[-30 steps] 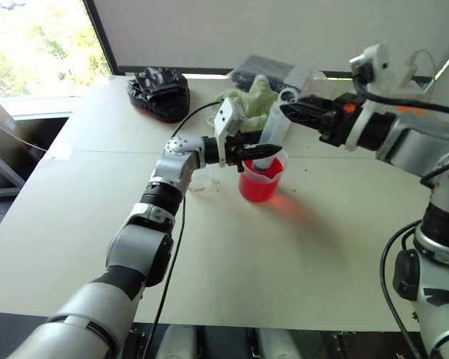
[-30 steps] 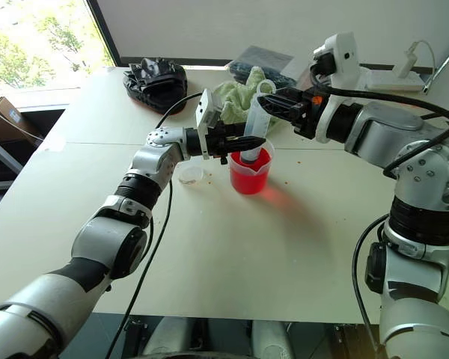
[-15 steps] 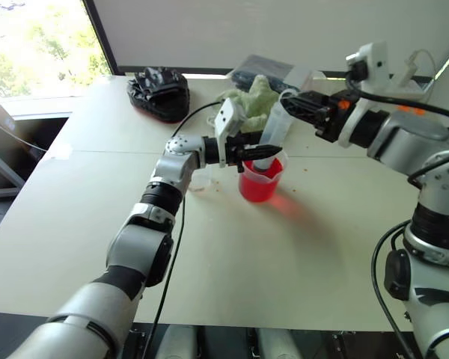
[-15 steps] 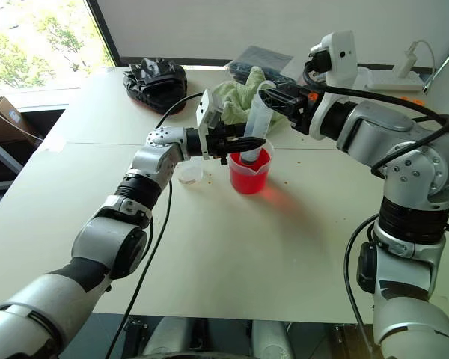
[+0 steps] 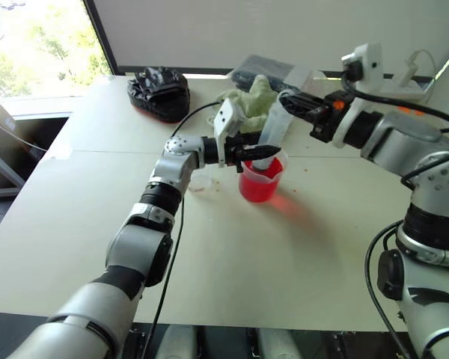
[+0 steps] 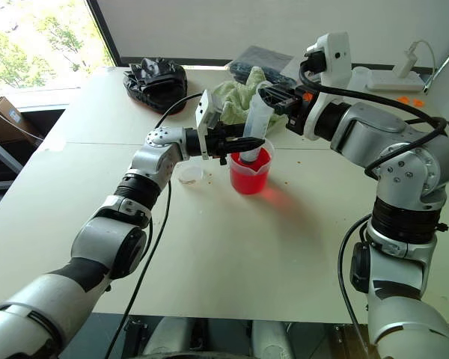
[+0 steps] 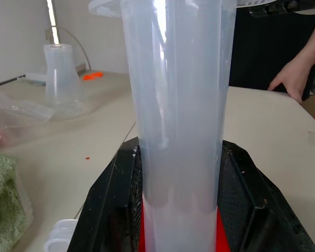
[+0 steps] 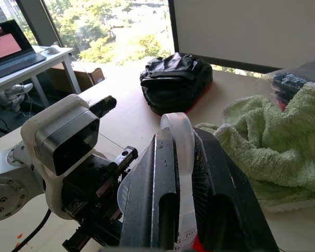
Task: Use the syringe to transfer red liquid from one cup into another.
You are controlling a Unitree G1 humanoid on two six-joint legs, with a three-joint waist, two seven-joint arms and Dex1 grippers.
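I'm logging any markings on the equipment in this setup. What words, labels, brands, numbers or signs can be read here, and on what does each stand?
"8": a dark printed mark, seemingly this digit, low on the clear plastic syringe, between the right gripper's fingers; the marks beside it are unreadable.
Laptop screen on the side desk: pink display, text too small to read.
No other text is legible.

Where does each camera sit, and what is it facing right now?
Head views: above, facing down at both arms and the clear plastic syringe standing in the spouted beaker of red liquid.
Left wrist: along black fingers clamping the syringe barrel.
Right wrist: along fingers shut on its white plunger top; shares the crumpled green towel with head views.
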